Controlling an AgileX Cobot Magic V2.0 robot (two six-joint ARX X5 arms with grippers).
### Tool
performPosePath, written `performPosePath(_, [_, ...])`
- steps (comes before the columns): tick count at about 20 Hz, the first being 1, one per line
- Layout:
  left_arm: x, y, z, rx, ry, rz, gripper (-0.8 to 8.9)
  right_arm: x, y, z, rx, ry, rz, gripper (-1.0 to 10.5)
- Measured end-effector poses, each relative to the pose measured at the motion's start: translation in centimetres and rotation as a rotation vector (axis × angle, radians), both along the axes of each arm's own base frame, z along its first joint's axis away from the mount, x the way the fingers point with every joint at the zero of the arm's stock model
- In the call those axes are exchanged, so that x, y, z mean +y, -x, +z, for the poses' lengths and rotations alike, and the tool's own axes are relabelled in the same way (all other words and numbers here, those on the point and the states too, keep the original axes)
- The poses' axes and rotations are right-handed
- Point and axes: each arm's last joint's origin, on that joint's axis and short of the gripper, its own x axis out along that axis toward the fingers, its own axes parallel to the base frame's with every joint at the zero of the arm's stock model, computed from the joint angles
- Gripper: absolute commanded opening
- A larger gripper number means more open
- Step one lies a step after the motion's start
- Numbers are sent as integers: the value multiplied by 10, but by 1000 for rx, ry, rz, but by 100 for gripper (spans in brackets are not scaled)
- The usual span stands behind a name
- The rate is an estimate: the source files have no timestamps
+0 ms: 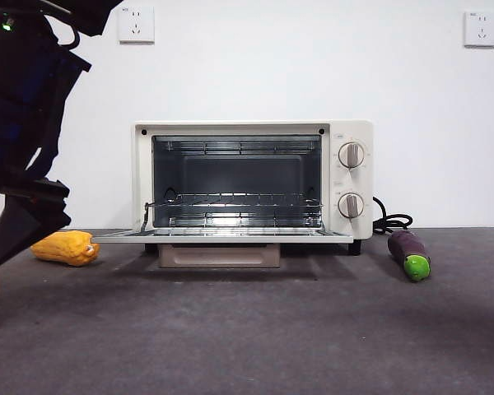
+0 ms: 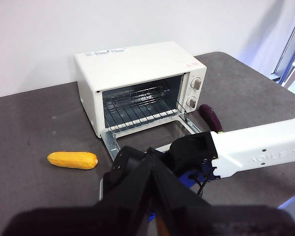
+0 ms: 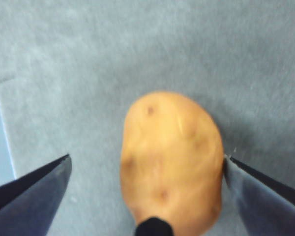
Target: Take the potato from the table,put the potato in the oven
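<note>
Between the right gripper (image 3: 147, 167) fingers: potato (image 3: 172, 162) on the surface (image 3: 137, 59), fingers spread, one touching, other apart | risk: off-centre closing rolls it | left fingers shut on nothing | oven (image 1: 251, 181) door open

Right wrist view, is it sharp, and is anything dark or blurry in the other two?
Right wrist view: soft, the potato and jaws blurred. Left wrist view: the oven crisp, the near arm a dark smear. Front view: oven sharp, the arm at the left edge an underlit silhouette.
</note>
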Motion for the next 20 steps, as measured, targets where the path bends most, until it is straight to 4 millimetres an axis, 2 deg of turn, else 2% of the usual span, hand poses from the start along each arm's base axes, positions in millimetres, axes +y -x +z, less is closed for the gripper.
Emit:
performPosePath(2, [0,0,0,2,4,1,-6,0,0,-8,2,31,-7,430])
performPosePath(3, [0,0,0,3,6,2,-6,0,0,-12,7,45,-8,380])
performPosePath(5, [0,0,0,4,7,-1,-6,0,0,-17,8,63,-13,154])
performPosePath(6, [0,0,0,4,7,-1,-6,0,0,-17,11,61,-21,90])
performPosePath(10, [0,0,0,4,7,-1,-6,-2,1,-15,64,77,-61,92])
performPosePath(12, [0,0,0,4,7,-1,-6,-6,3,-6,95,122,-72,92])
performPosePath(14, [0,0,0,4,7,-1,-6,-8,4,21,97,123,-76,92])
performPosePath(18, [0,0,0,4,7,-1,-6,-22,10,114,11,28,-101,93])
performPosePath(20, [0,0,0,3,8,-1,-6,-34,14,152,-51,-7,-128,93])
